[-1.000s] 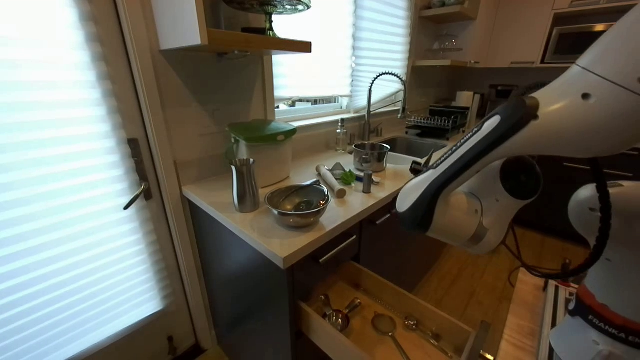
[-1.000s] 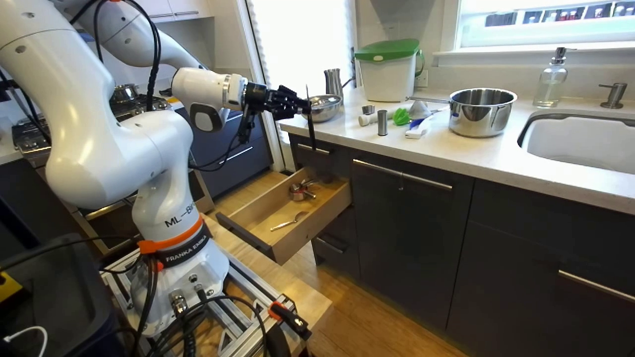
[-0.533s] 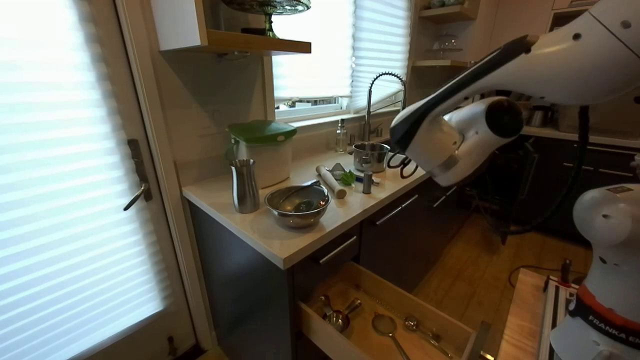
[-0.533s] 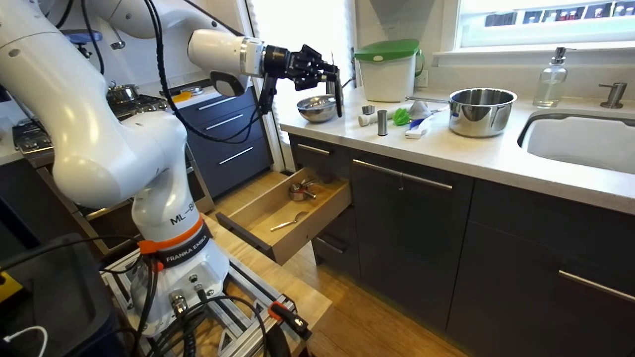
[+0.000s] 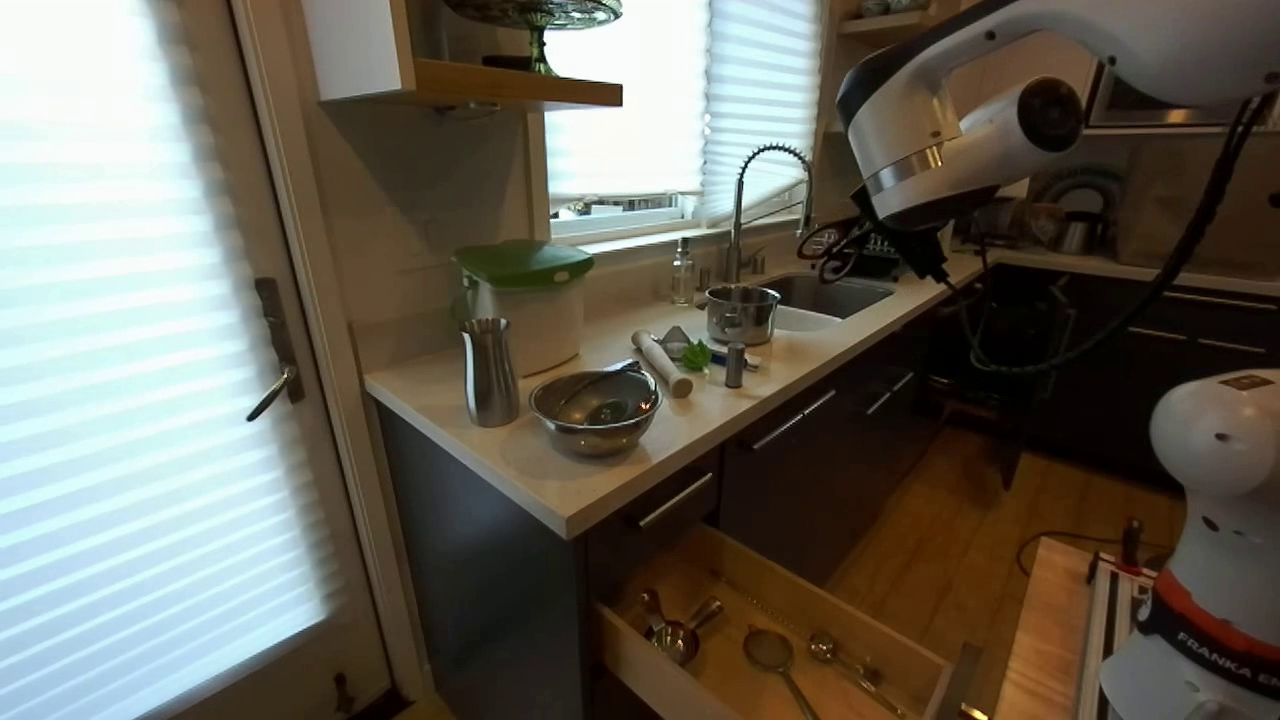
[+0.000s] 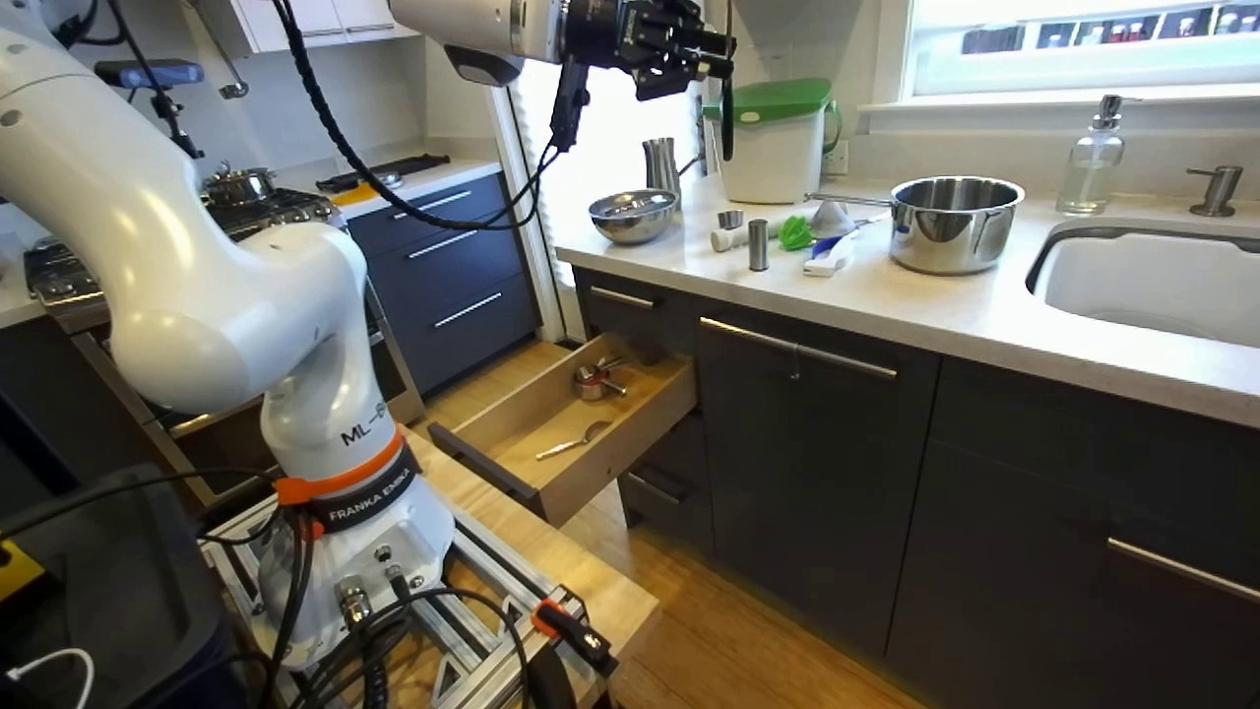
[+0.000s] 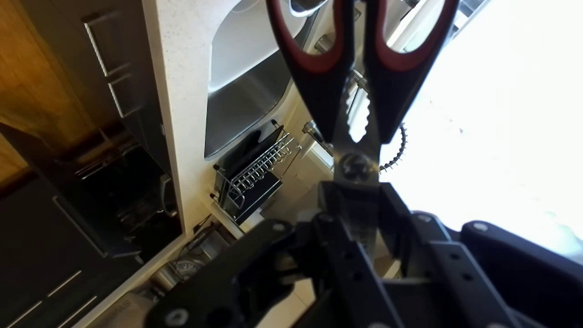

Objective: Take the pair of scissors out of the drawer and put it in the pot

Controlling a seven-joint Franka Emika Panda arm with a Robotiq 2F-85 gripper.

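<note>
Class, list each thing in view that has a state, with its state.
Steel scissors with red-and-black handles: closed, held in midair
Black two-fingered gripper: clamped on the scissors
Pale-wood drawer: pulled open
Small shiny steel pot: upright, lidless
Wide shallow steel bowl: upright, uncovered
White green-lidded bin: closed
White pleated window blind: lowered, gap beneath

The pot [image 6: 953,234] is glossy metal, the drawer [image 6: 527,425] wood inside, the scissors [image 7: 356,155] plastic-handled metal.
</note>
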